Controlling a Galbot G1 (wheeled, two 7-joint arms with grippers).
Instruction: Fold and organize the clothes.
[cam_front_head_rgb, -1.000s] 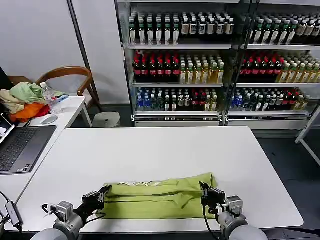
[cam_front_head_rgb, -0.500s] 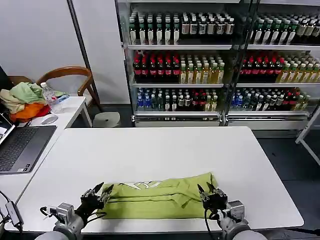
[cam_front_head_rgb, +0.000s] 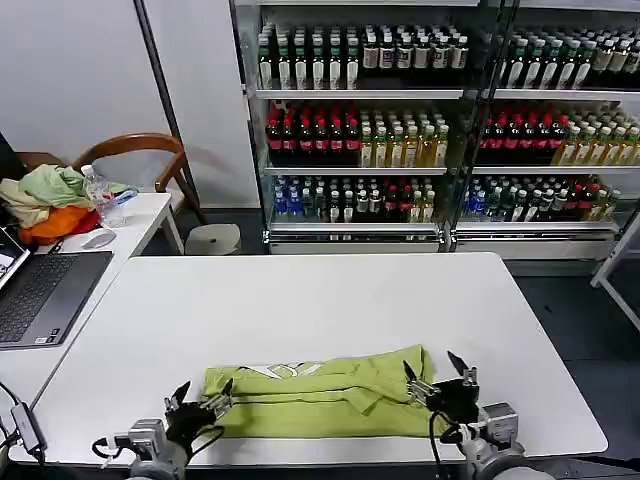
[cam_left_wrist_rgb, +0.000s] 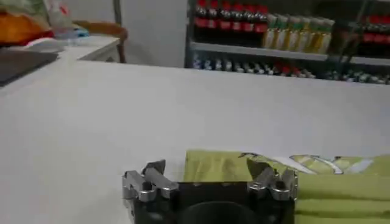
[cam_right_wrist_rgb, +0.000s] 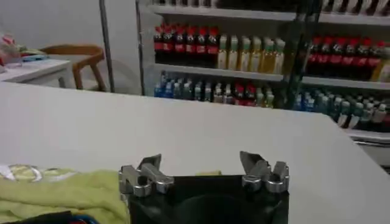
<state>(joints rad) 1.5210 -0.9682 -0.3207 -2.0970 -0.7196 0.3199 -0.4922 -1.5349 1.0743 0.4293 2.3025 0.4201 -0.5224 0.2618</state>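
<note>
Head view: one lime yellow-green T-shirt (cam_front_head_rgb: 320, 398) is seen folded into a long band, creased, lying along the near edge of the white table (cam_front_head_rgb: 320, 310). Two grippers are counted. The left gripper (cam_front_head_rgb: 200, 404) is spread wide at the shirt's left end, holding nothing; the right gripper (cam_front_head_rgb: 436, 377), equally spread and empty, is at its right end.

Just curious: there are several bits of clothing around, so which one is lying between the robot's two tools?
The lime-green T-shirt, folded flat on the white table, between left tool and right tool. The others sit heaped on the side desk.
</note>
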